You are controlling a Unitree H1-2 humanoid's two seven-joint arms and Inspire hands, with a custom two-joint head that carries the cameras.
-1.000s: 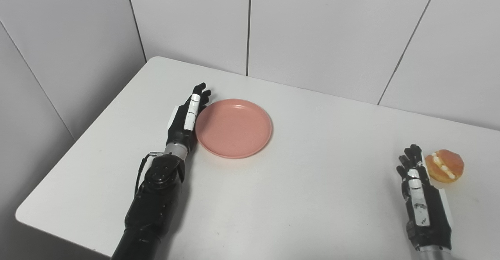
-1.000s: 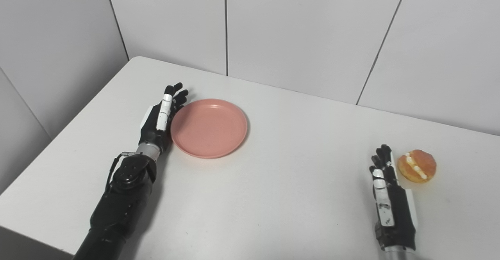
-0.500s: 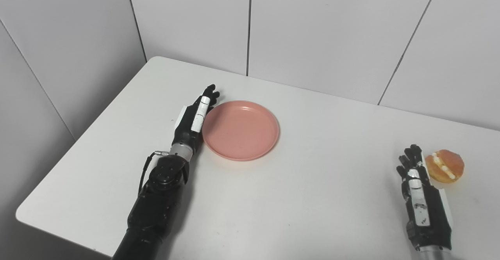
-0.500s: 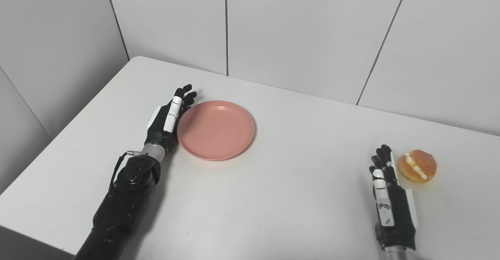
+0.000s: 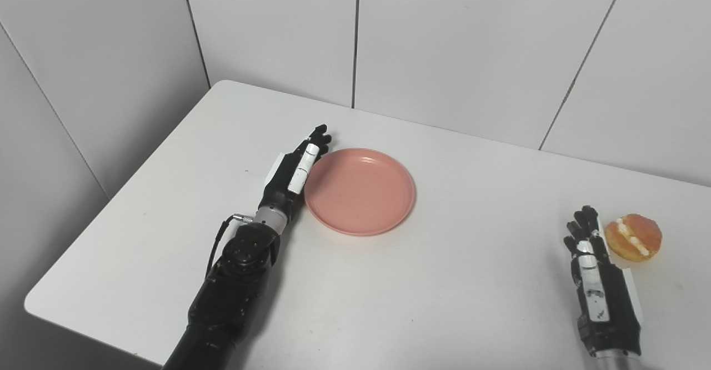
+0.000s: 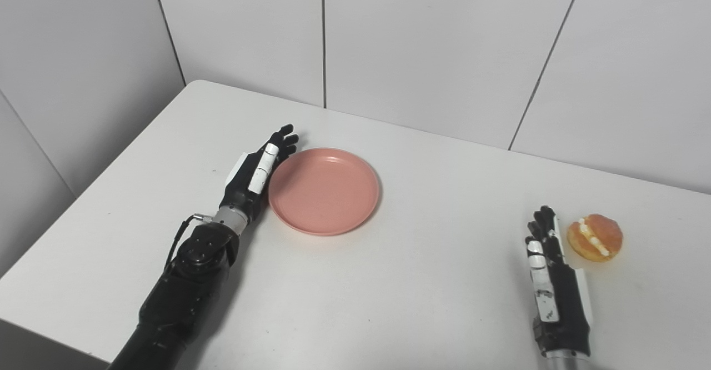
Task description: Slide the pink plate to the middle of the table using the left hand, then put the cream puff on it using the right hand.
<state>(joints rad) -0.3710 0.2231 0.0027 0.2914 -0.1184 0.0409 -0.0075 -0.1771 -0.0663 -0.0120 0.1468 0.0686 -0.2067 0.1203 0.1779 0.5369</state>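
The left hand lies left of centre in the frame, set on edge with its fingers straight and held together, pointing toward the upper right; it grips nothing, and its inner side rests flat against the left rim of the pink plate. Its black forearm runs down from the wrist to the bottom edge of the frame, a thin cable looping out beside the wrist joint. The plate lies flat on the white table, a little left of the frame's centre and with nothing on it. In the lower right of the frame the right hand rests on the tabletop, its fingers extended and close together, pointing toward the top of the frame, holding nothing. The cream puff sits on the table just beside those fingertips, to their right, with a narrow gap of bare table between puff and hand; it is a golden-brown bun with a line of pale cream showing along its split. It is well apart from the plate, on the opposite side of the table. Grey wall panels with dark seams fill the upper part of the frame behind the table.
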